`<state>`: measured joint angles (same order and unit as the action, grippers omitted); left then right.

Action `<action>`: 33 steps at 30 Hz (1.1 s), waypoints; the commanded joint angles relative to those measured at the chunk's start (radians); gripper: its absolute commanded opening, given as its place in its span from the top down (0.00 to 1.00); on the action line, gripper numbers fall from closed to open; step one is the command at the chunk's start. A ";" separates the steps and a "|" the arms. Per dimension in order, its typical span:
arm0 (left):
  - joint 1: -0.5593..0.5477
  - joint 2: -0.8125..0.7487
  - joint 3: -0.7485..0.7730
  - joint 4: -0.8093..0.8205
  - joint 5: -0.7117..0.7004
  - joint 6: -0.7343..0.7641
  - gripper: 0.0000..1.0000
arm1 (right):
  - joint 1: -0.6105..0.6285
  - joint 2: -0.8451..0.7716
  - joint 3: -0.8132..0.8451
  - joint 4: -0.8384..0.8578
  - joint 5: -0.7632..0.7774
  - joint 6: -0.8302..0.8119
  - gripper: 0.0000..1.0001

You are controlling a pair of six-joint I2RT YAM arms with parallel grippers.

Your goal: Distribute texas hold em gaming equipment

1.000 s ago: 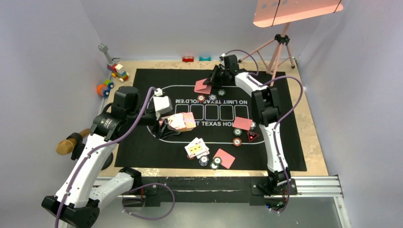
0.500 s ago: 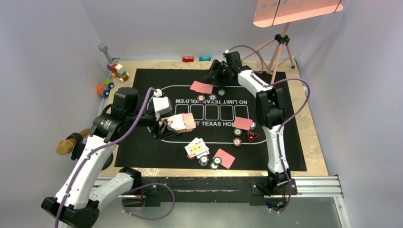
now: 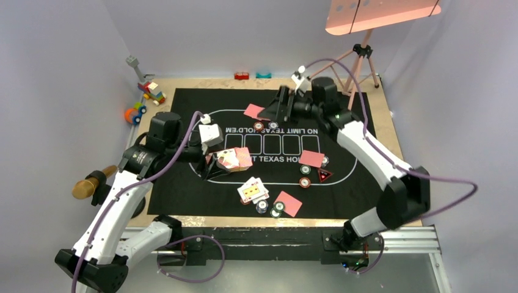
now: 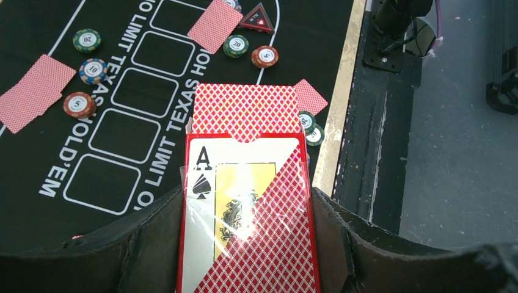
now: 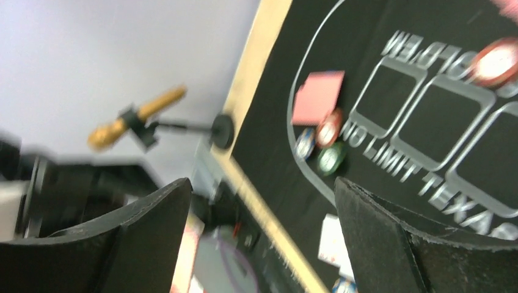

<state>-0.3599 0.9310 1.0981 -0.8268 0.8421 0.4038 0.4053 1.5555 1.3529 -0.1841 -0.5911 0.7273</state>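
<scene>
Over the black mat (image 3: 183, 189), the left end effector (image 4: 247, 244) squeezes the card box (image 4: 247, 201); tipped, cards (image 4: 244, 113) may slide out. The right end effector (image 3: 278, 110) hangs wide open beside the far card (image 3: 253, 111) and, I think, could bump nearby chips (image 3: 259, 126).

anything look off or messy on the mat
Yes: a small fanned pile of cards near the near edge of the mat lies face up and askew, while the other dealt cards lie face down.
</scene>
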 commanded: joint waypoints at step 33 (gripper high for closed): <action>0.006 0.011 0.057 0.158 0.090 -0.119 1.00 | 0.245 -0.172 -0.359 0.388 -0.285 0.316 0.32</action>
<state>-0.3599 0.9684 1.1355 -0.7212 0.8806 0.3027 0.6487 1.4052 1.0115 0.1810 -0.8558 1.0416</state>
